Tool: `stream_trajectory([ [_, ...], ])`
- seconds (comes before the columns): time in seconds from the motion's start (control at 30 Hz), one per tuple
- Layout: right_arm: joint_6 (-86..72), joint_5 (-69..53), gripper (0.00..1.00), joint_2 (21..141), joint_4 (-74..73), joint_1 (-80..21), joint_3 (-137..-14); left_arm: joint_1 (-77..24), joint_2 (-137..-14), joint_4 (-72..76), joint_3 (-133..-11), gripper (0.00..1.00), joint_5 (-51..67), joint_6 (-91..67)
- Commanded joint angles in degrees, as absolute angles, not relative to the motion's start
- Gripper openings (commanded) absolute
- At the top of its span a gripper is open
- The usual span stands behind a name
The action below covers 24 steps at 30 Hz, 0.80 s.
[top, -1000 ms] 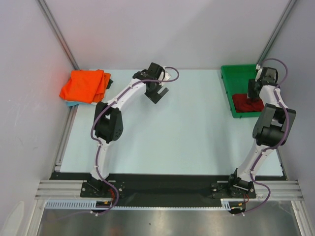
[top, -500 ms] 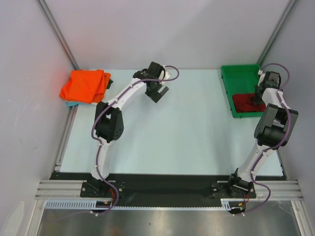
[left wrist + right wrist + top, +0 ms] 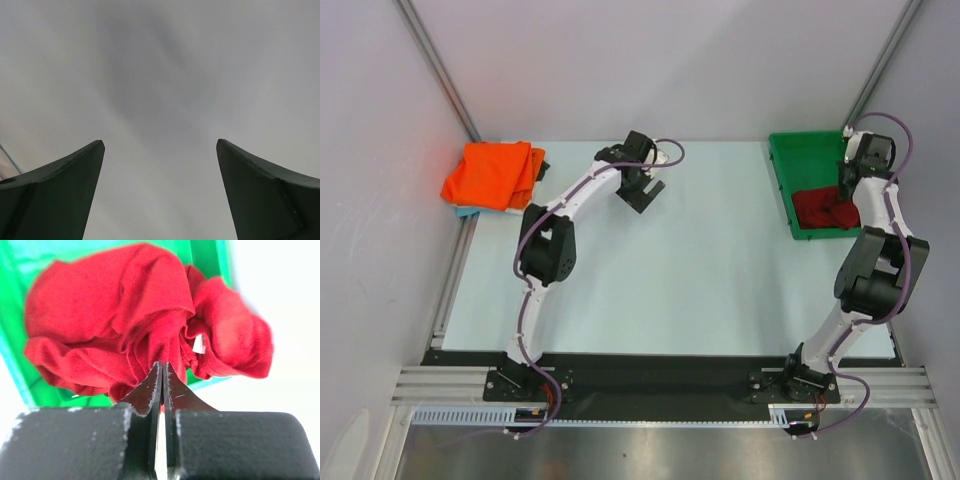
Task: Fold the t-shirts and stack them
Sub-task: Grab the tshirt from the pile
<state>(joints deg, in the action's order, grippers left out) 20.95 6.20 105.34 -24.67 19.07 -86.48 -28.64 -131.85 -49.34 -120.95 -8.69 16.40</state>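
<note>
A crumpled dark red t-shirt [image 3: 823, 207] [image 3: 125, 315] hangs bunched over the green tray [image 3: 798, 160], pinched at a fold by my right gripper [image 3: 163, 364], which is shut on it; a white label shows in the cloth. In the top view my right gripper [image 3: 847, 187] is above the tray's right side. A folded orange t-shirt [image 3: 492, 174] lies at the far left corner, with a teal-blue one [image 3: 467, 211] peeking out beneath it. My left gripper [image 3: 645, 187] [image 3: 160, 145] hovers above the table's far middle, open and empty, facing down.
The green tray [image 3: 12, 315] sits at the table's far right, against the right wall. Grey walls and slanted frame posts [image 3: 438, 70] close the workspace on three sides. The pale table surface [image 3: 700, 260] spreads between the two arms.
My right gripper has shut on the dark red t-shirt and risen toward the back, pulling the cloth up in the tray. The left arm has barely shifted.
</note>
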Motion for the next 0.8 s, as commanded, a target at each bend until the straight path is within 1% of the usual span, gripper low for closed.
stream_trajectory([
  [0.0,22.24,5.89,0.00,100.64,-23.55,17.58,-88.68,-27.16,-132.01,-48.43,-123.84,1.00,-6.60,14.42],
  [0.1,22.06,5.45,0.00,98.97,-23.29,15.65,-90.69,-25.93,-131.40,-48.69,-124.01,1.00,-5.63,14.68],
  [0.23,23.99,2.03,0.00,97.21,-23.29,12.75,-97.54,-24.52,-129.99,-47.99,-123.31,1.00,-4.66,15.03],
  [0.37,25.40,1.75,0.00,99.66,-23.64,8.98,-107.81,-24.52,-130.60,-47.99,-124.18,1.00,-4.40,14.15],
  [0.43,24.79,1.58,0.00,100.11,-23.99,6.86,-111.60,-24.61,-130.87,-48.17,-124.98,1.00,-4.13,13.89],
  [0.47,24.79,1.23,0.00,99.93,-23.47,6.16,-111.62,-24.61,-130.70,-48.16,-125.15,1.00,-4.22,13.97],
  [0.67,30.83,0.53,0.00,99.67,-19.96,-3.15,-119.70,-24.52,-130.87,-47.46,-126.30,1.00,-5.54,14.59],
  [0.7,31.81,-1.30,0.00,99.75,-19.17,-4.30,-121.80,-24.43,-130.78,-47.29,-126.39,1.00,-5.62,14.59],
  [0.77,34.78,-1.49,0.00,99.84,-15.75,-8.25,-123.30,-24.08,-130.69,-47.20,-127.00,1.00,-5.71,14.50],
])
